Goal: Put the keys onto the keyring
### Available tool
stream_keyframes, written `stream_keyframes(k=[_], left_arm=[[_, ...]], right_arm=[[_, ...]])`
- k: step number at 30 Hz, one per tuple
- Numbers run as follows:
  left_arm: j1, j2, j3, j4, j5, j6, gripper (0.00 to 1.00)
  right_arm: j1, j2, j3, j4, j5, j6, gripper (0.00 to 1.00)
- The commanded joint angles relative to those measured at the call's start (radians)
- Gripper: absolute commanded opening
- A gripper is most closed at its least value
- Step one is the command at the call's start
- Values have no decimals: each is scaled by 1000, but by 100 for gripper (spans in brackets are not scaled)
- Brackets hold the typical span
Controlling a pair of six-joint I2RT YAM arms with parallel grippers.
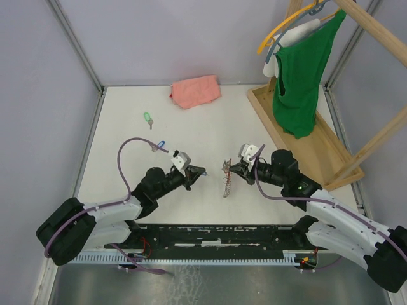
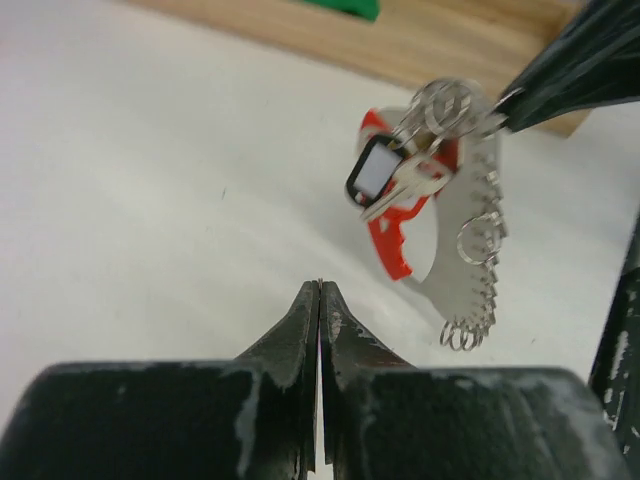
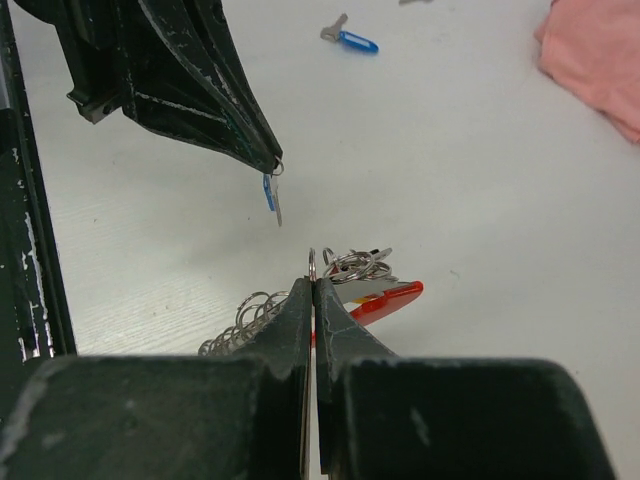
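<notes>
The keyring (image 1: 226, 181) is a silver toothed plate carrying many small rings, a red piece and a black-framed tag (image 2: 372, 172). My right gripper (image 3: 313, 282) is shut on one of its rings (image 3: 312, 263), holding the whole keyring up off the table. My left gripper (image 2: 320, 286) is shut too. From its tip a small blue-headed key (image 3: 270, 194) hangs by its loop, a short way to the left of the held ring. Two more keys lie on the table to the left: a blue one (image 1: 160, 145) and a green one (image 1: 147, 118).
A pink cloth (image 1: 195, 91) lies at the back of the table. A wooden rack (image 1: 305, 146) stands at the right with a green garment (image 1: 299, 82) hanging from a yellow hanger (image 1: 286, 25). Walls close in the sides.
</notes>
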Motion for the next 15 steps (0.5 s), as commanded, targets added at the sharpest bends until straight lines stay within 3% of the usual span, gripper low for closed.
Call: stream_keyframes(k=[1,9,15], left_arm=[[-3,12,58,-260,-226,-88,3],[-4,168,165,-450,-306,-168,3],[-4,304,221,-399,-278,-183,5]], right_arm=[[4,17,3,84,87,145,1],[5,139,69,-49,216,185,0],[4,159,5,84,206,134,1]])
